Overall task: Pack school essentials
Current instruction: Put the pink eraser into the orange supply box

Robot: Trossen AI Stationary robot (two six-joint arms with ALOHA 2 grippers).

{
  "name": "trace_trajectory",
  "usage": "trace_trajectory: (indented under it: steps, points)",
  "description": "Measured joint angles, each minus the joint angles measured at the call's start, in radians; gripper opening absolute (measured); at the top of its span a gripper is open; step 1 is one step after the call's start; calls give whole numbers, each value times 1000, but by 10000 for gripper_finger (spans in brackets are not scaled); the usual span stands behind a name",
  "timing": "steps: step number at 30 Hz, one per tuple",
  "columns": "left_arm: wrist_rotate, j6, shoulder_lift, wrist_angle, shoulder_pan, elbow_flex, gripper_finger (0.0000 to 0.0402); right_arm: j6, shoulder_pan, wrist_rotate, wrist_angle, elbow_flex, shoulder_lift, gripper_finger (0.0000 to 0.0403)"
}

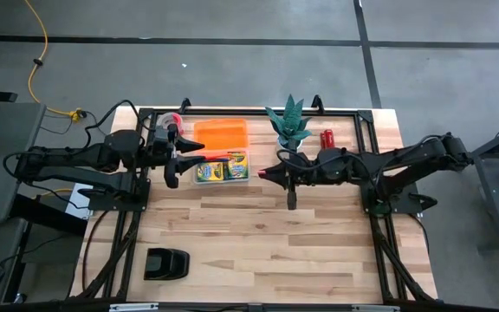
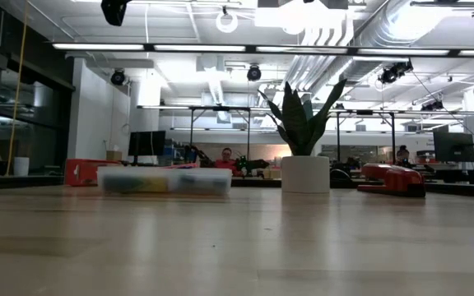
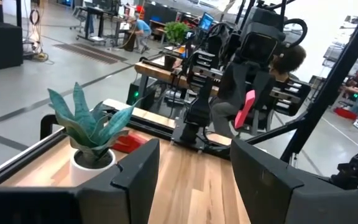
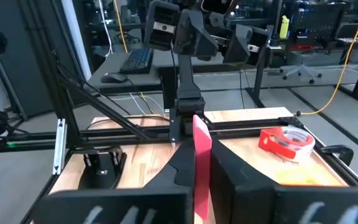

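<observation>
Eraser (image 4: 201, 163) pinched in right gripper (image 1: 267, 172), raised above table. Left gripper (image 1: 186, 152) open, empty. Bin (image 1: 222, 168) between grippers, crayon boxes inside. Advice: carry eraser to left gripper, let it close on eraser, then release.

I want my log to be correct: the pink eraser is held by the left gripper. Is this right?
Not quite: the pink eraser is held by the right gripper. The right wrist view shows it clamped between that arm's own fingers.
</observation>
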Motion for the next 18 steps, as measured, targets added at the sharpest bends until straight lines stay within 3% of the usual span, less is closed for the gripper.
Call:
trace_trajectory:
  steps: [11, 18]
  points:
    - [-3, 15, 11, 16, 0, 0, 186, 27, -5, 0, 26, 0, 8, 3]
    - [69, 49, 179, 140, -9, 0, 186, 58, -46, -6, 181, 0, 100, 3]
